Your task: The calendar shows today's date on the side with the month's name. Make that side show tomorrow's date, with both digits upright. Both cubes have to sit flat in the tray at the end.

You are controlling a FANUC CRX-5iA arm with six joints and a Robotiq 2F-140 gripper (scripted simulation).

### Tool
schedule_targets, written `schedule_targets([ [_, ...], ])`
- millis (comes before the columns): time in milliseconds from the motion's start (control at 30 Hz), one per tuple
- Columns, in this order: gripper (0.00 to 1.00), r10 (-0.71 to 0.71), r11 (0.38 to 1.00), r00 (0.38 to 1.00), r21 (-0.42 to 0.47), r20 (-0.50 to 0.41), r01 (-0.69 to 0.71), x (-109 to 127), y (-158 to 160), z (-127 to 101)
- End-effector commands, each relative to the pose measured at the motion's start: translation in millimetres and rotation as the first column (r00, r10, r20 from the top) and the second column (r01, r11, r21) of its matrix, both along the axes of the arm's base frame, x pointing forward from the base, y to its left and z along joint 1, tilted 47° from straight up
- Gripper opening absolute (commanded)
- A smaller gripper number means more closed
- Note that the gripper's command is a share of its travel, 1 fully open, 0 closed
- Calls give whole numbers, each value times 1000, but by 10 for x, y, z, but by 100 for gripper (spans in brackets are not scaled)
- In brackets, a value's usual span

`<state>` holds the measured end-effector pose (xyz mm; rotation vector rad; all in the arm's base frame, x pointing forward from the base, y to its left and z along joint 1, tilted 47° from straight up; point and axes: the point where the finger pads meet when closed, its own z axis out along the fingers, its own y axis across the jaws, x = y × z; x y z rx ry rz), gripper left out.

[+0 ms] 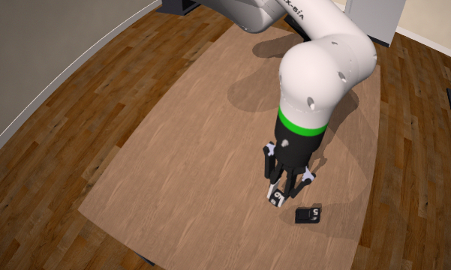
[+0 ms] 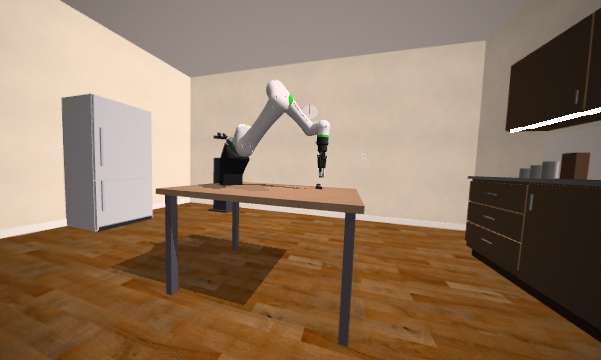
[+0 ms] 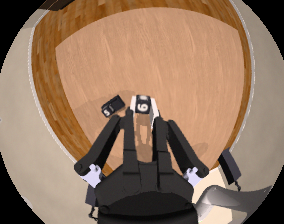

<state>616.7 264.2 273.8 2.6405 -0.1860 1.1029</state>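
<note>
1. The gripper [image 1: 278,195] [image 2: 321,173] [image 3: 142,103] is partly open, its fingers standing only a cube's width apart and clenched on a number cube [image 1: 277,199] [image 3: 143,104]. The pale fingertips bear on two opposite sides of it. In the wrist view one exposed face carries a digit that could be 6 or 9; the top view also shows a second marked face, perhaps an 8.

2. The held cube is up off the surface [image 1: 172,169] [image 2: 260,195] [image 3: 168,60] and clear of the tray. In the top view it looks tilted. A likely slip is turning it about the wrong axis, bringing up the wrong digit or leaving the right one upside down. The 6/9 shape makes that mistake easy.

3. The calendar tray [image 1: 302,216] [image 3: 116,103] rests on the surface, toward 4 o'clock from the held cube in the top view and toward 9 o'clock in the wrist view. The other number cube [image 1: 315,212] [image 3: 107,111], showing a 5, sits at one end of it; the space beside it looks vacant.

4. If the held cube comes down skewed, it could catch on the tray's rim or its neighbour and end up cocked rather than flat. Fingers descending beside the seated cube might nudge it or shove the tray.

5. I cannot read the month's name or say which side is the date side, so a correct pair of digits facing the wrong way remains a risk.
</note>
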Motion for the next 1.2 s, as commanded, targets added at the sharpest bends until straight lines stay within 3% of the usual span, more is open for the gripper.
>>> schedule_targets([
  [0,24,66,996,997,-60,-46,-69,21,-76,48],
  [67,24,144,978,986,-137,-90,-155,49,-184,115],
  [300,24,253,925,953,-247,-168,-289,87,-354,217],
  [1167,24,261,920,949,-255,-175,-299,174,-403,140],
])
